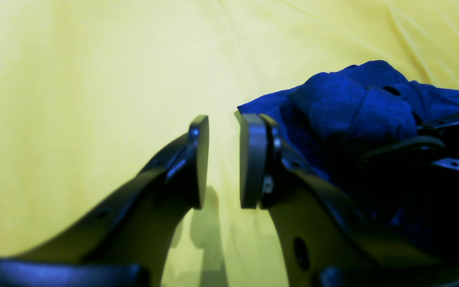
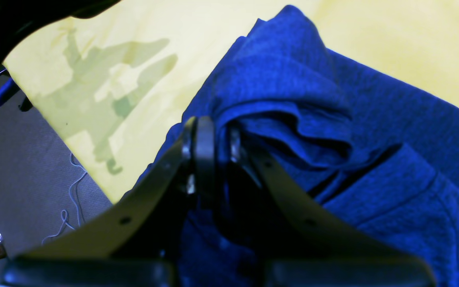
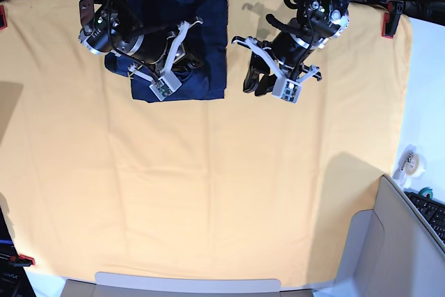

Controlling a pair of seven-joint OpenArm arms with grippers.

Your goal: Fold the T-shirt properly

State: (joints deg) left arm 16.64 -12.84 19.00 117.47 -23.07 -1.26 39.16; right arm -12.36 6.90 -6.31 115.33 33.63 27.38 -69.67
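A yellow-orange cloth (image 3: pixel 208 193) covers the bench, held by red clamps (image 3: pixel 386 24) at its edges. A keyboard (image 3: pixel 430 208) and tape rolls (image 3: pixel 407 165) sit alongside; grey floor (image 2: pixel 18 159) shows beyond.

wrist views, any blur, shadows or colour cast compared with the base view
Left wrist: near black left gripper fingers soft, casting a shadow on the pale yellow table cloth. Right wrist: arm shadows on cloth, dark navy knit T-shirt looks vivid blue. Base: evenly lit, cloth orange-yellow.
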